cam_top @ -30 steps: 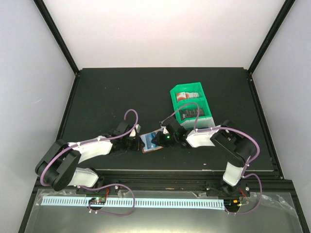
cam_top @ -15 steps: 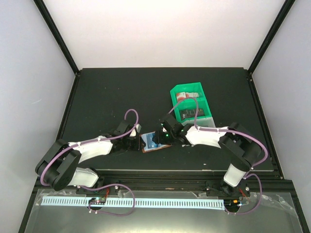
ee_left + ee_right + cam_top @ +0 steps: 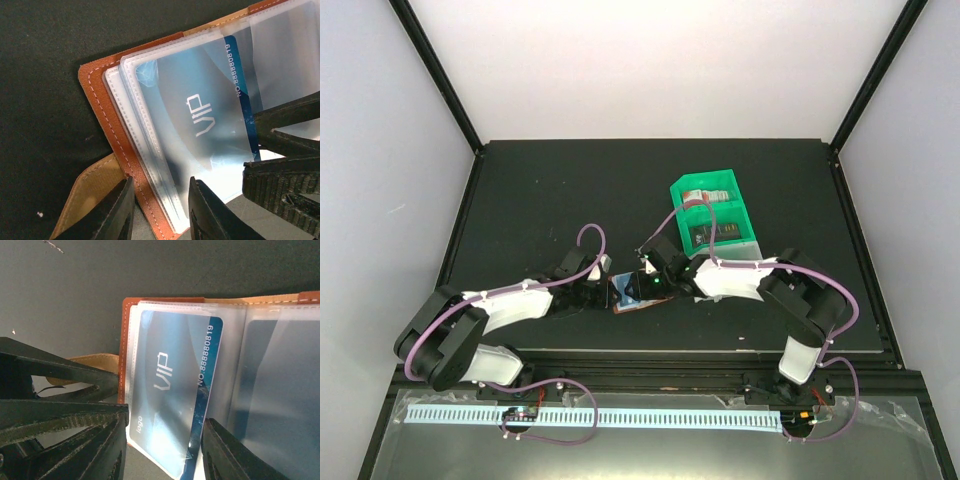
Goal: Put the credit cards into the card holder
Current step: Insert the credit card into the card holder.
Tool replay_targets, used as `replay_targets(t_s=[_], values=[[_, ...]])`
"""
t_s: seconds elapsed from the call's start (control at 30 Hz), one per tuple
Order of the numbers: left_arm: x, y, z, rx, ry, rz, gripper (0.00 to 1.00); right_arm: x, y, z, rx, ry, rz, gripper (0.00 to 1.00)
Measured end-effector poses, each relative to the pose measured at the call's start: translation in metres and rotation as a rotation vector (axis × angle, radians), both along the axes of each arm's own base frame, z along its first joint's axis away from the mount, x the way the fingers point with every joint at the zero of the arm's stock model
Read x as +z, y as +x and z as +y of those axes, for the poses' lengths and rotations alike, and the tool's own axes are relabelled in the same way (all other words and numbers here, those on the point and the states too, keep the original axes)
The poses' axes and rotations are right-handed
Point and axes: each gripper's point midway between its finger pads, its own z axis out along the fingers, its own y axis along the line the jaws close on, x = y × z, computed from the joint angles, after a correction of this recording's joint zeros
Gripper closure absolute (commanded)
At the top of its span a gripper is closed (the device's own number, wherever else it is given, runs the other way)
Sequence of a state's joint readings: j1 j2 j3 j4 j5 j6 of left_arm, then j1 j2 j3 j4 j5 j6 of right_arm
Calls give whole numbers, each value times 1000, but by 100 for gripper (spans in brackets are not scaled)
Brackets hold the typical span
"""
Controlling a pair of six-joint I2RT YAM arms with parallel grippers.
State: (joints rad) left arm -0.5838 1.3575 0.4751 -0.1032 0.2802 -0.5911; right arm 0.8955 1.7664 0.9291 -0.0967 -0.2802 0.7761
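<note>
- The card holder lies open on the dark desk, near its front edge and between the two arms. The brown leather cover faces down and the clear sleeves fan out on top.
- A blue card marked "VIP" sits inside one sleeve. One short end of the card is at the sleeve's mouth.
- The left tool has its fingers a little apart, astride the holder's lower edge and the sleeve margins. Just beside it is the tan snap tab. I cannot tell whether the fingers pinch the leather.
- The right tool stands wider, with one finger close on each long side of the blue card's end. I cannot tell whether either finger touches the card.
- The green tray stands further back on the right, apart from the holder. Dark cards are in its near compartment and a red-and-white card is in the far one.
</note>
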Motion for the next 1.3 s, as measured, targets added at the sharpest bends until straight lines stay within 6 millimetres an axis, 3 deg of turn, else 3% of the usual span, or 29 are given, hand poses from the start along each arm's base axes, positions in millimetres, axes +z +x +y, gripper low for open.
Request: replay_targets(t_s=[0.3,0.43,0.53,0.77,0.87,1.03,1.17,1.23,1.3], values=[[1,0,-2,-6,-10,-2,66,5,13,-1,2,-66,-51,56],[1,0,-2,-6,-10,-3,66,-4,24,-1,-23,-121,-69,57],[1,0,-2,-8,-9,-4,66,-13,25,-2,-19,-140,-64,59],[2,1,-2,-11,-10,-11,64,-4,21,-6,-16,-131,-72,58],[3,1,-2,-13,-9,-14,60,15,25,-18,-46,-161,-116,56],[13,-1,2,-10,1,-32,48,69,46,-45,-134,-203,-246,48],[42,7,1,-16,-14,-111,39,122,83,-80,-242,-228,-364,42],[62,15,0,-17,-24,-175,35,137,104,-106,-298,-260,-406,40],[81,23,0,-13,-30,-240,33,141,123,-135,-348,-312,-420,39]])
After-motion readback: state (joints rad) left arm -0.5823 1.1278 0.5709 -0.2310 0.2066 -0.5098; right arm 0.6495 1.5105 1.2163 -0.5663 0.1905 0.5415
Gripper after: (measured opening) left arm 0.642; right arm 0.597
